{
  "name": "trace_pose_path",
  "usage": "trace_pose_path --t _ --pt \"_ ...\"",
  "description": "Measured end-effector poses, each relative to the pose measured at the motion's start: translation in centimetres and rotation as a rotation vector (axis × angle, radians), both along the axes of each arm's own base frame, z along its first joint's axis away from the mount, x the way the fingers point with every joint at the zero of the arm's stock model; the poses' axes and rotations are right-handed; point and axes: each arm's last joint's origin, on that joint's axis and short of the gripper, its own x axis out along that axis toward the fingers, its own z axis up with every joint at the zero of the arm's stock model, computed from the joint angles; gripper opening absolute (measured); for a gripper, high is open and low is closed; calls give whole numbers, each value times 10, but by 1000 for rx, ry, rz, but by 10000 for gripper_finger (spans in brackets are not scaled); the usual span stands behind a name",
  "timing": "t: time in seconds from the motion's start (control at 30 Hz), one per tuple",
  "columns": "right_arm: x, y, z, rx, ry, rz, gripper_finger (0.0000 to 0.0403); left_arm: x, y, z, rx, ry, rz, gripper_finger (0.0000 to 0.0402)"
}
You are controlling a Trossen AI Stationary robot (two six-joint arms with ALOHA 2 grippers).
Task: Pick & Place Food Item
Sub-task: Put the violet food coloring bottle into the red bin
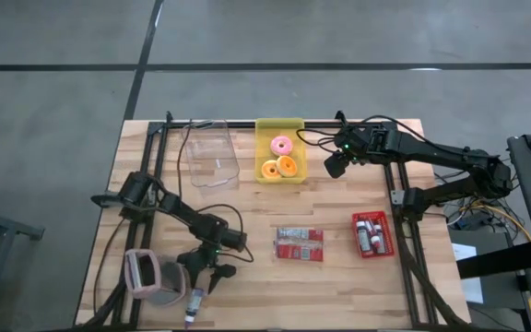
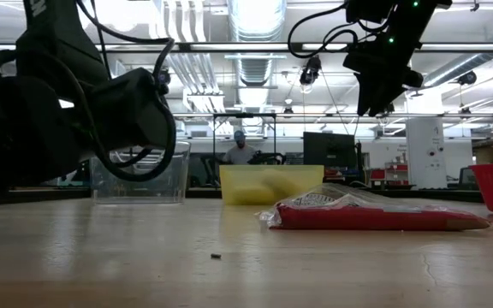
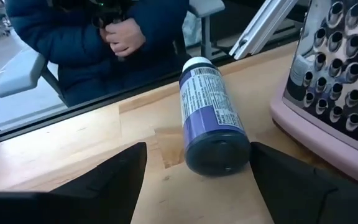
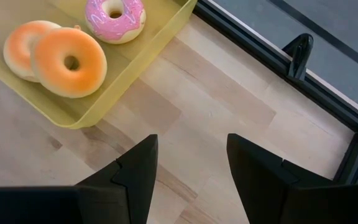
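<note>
The shallow yellow plastic tray (image 1: 280,131) sits at the far edge of the pale wooden worktop (image 1: 339,277), and it serves as the landmark here. In it lie three ring doughnuts: a pink-iced doughnut (image 1: 282,145) toward the far side and two orange doughnuts (image 1: 287,166) side by side nearer the front, one partly overlapped by the other in the right wrist view.

The right hand (image 1: 336,166) hangs in the air just to the right of the tray, its two dark fingers (image 4: 132,174) apart with only bare wood showing between them, holding nothing. In the low view the tray's contents are hidden behind its front wall.

Just left of the tray stands a clear plastic box (image 1: 212,152). In front of the tray and well apart from it lies a flat red-and-white food packet (image 1: 300,244); further right is a small red basket (image 1: 373,234) of little bottles, their labels too small to read.

The left hand (image 1: 203,275) is low at the near left, far from the tray, fingers spread wide either side of a purple-labelled bottle (image 3: 211,118) lying on its side, not gripping it. Beside that is a pink-framed metal grater (image 3: 331,81), cut off by the wrist picture's edge. Beyond the worktop a person in a dark blue jacket (image 3: 92,37) is only partly in frame.
</note>
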Motion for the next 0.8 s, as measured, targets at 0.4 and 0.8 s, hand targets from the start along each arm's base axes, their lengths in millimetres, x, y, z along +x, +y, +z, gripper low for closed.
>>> trace_pose_path --t 0.4,0.8 --pt "0 0 0 0 0 0 189 -1 -3 0 -40 16 -17 215" --pt "0 0 0 0 0 0 189 -2 -11 0 -38 -23 -41 205"
